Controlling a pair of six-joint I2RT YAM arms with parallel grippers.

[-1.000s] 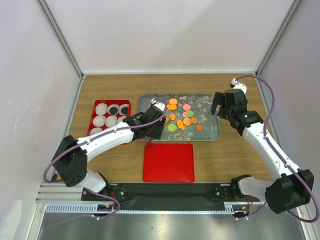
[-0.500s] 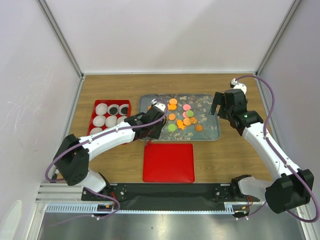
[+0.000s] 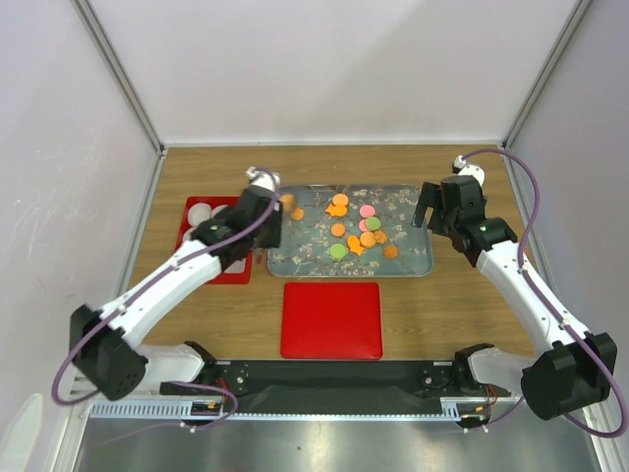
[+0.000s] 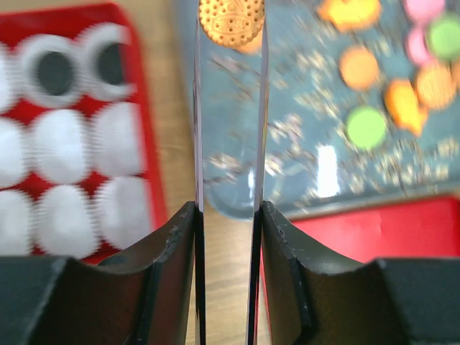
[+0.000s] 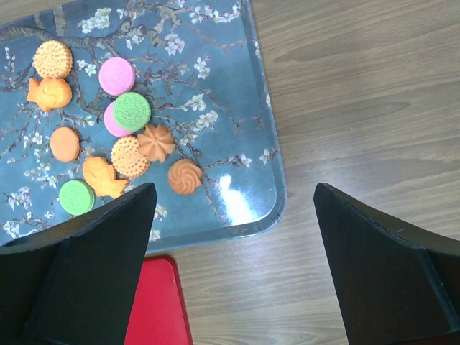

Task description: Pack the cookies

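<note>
The left hand (image 4: 230,34) is pinching one round orange cookie (image 4: 231,19) between the very tips of its two thin fingers. It holds the cookie up in the air over the left end of the blue tray (image 4: 295,100), just beside the red box (image 4: 149,169) of white paper cups (image 4: 65,223). The other cookies (image 5: 129,136) lie on the tray in a loose bunch, orange, pink and green. Two cups at the back of the box seem to have something dark in them, but that part is too blurry to be sure. The right hand (image 5: 235,188) is open wide and holds nothing. It hangs over the right corner of the tray. Here is what I think could go wrong. The cookie is held only by a thin bit at the tips, so it could slip out and drop on the table (image 5: 359,86) between the tray and the box. If the fingers squeeze too hard, it could crack. If the hand lets go when it is not right over a cup, the cookie could hit a rim and tip the cup. It could also go into a cup that is already full. The red lid (image 3: 331,320) lies apart from the box, so it is not in the way.
</note>
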